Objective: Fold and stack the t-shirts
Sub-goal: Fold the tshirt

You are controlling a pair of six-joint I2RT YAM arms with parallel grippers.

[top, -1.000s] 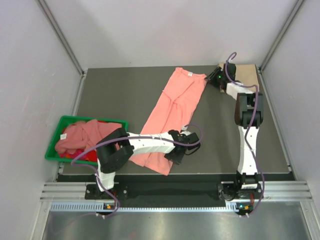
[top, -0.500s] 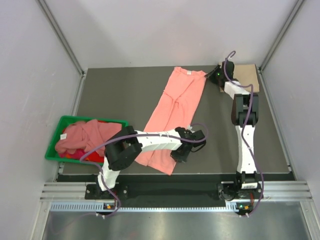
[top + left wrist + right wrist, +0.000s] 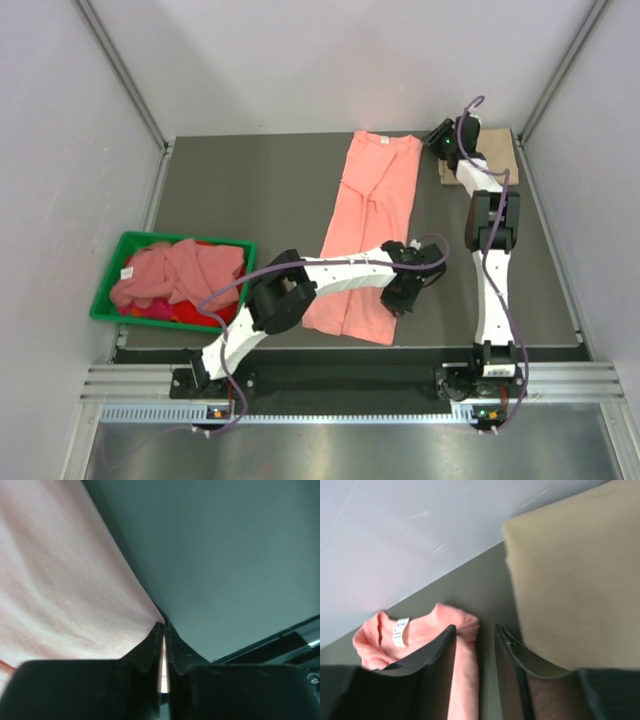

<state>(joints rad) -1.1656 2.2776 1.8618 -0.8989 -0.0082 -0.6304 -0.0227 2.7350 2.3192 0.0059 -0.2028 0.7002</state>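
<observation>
A salmon-pink t-shirt (image 3: 370,215), folded lengthwise into a long strip, lies on the dark table (image 3: 240,190), collar at the back. My left gripper (image 3: 398,297) is at its near right edge, shut on a thin fold of that hem; in the left wrist view the gripper (image 3: 164,625) pinches pink cloth (image 3: 65,580). My right gripper (image 3: 430,143) is at the far right shoulder. Seen from the wrist, this gripper (image 3: 474,630) stands open, with the shirt's shoulder edge (image 3: 427,625) between its fingers. A folded tan-beige t-shirt (image 3: 495,155) lies just right of it (image 3: 570,580).
A green bin (image 3: 180,237) at the near left holds a heap of pink and red t-shirts (image 3: 170,275). Grey walls close in the table at the back and both sides. The table's near edge runs just below my left gripper.
The salmon-pink t-shirt has slid right and swung from a slant to nearly straight. My left gripper moved right with its hem, and my right gripper shifted slightly back.
</observation>
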